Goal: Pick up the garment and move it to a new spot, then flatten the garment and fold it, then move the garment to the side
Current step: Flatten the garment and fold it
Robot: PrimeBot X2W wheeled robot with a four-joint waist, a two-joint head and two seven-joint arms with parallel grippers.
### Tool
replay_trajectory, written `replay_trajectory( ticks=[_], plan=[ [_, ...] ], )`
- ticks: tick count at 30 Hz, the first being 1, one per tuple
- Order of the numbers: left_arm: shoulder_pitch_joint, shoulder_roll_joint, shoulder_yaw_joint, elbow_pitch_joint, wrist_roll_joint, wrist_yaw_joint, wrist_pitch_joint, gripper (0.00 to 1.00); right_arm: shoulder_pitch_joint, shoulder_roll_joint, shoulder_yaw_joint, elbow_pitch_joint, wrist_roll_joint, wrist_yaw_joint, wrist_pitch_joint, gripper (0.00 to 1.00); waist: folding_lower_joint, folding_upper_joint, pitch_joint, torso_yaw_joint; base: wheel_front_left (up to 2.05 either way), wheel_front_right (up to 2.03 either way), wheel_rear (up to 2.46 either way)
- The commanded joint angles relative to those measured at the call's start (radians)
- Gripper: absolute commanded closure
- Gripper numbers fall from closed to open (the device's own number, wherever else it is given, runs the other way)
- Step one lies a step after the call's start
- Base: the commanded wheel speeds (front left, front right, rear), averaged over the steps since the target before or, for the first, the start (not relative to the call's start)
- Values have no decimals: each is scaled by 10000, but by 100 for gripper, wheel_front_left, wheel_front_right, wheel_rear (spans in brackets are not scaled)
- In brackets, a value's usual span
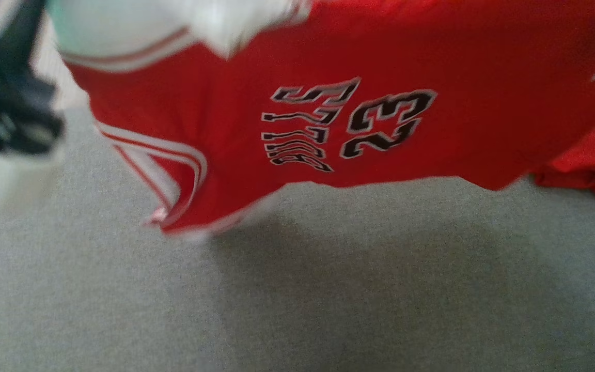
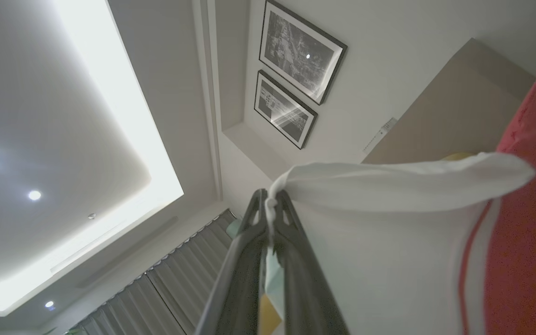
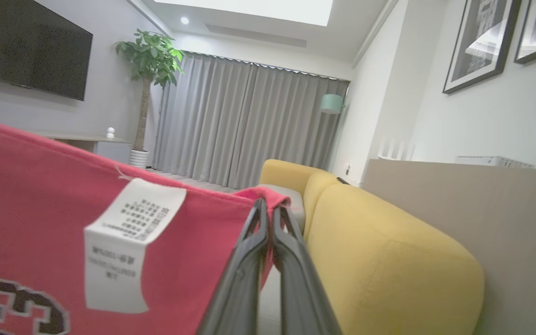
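Above the grey cloth surface (image 1: 297, 289), held up and stretched wide between both claws: the garment (image 1: 447, 51), a red jersey, blurred in the head view. Near left corner carries white-and-red banding. Mid-panel, black number 23 (image 1: 388, 124) with white outline, a line of black lettering beside it, both turned sideways. White sleeve (image 1: 116, 26) at the far left end, set off by white-and-red striped trim (image 1: 132, 54). Shadow lies on the surface beneath. White care label (image 3: 123, 246) sewn inside, close to the right-hand corner. Second red cloth (image 1: 592, 165) lies crumpled on the surface off to the right, past the jersey

Left gripper (image 2: 270, 197): fingers pressed together, pinching the white sleeve's edge; points slightly above level toward wall with two framed pictures (image 2: 296, 79), ceiling in view. Right gripper (image 3: 270, 207): fingers pressed together on a red corner of the jersey; aimed roughly level across the room, yellow sofa (image 3: 389, 260) just beyond, grey curtains (image 3: 249, 130) farther off
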Motion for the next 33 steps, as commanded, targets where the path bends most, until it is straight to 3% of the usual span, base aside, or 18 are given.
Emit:
replay_trajectory(
  ticks=[1,6,12,17,24,29,32,33],
  plan=[
    [-1441,597,331,-13,-146,-201,319,100,-926,-722,25,-8,207,-7,412,100,2,-1,67,79,0,0,0],
    [-3752,714,-776,1448,-667,-508,890,100,-2867,-1414,773,1443,575,-7,1053,100,2,-1,638,324,0,0,0],
    [-5691,689,-2216,2946,-920,-539,885,100,-4842,-1555,1943,2969,738,-7,945,100,2,-1,1838,619,0,0,0],
    [-7440,298,-2963,4522,-737,-542,89,100,-6761,-1381,2802,4237,672,-7,107,100,2,-1,3035,827,0,0,0],
    [-9646,-653,-2947,6306,-103,-340,-1504,100,-9268,-1430,3405,5579,-255,-7,-2033,100,2,-1,4145,1007,0,0,0],
    [-9721,-783,-3077,6684,-212,-371,-2010,100,-9672,-1603,4316,6274,-605,-7,-2976,100,2,-1,4573,1145,0,0,0],
    [-8997,-696,-3261,6661,-327,-354,-2155,100,-9397,-1600,4885,6748,-395,-7,-3192,100,2,-1,4747,1206,0,0,0],
    [-8093,-620,-3269,6399,-588,-179,-2267,100,-9038,-1540,5202,7111,-203,-7,-3402,100,2,-1,4750,1265,0,0,0]
  ],
)
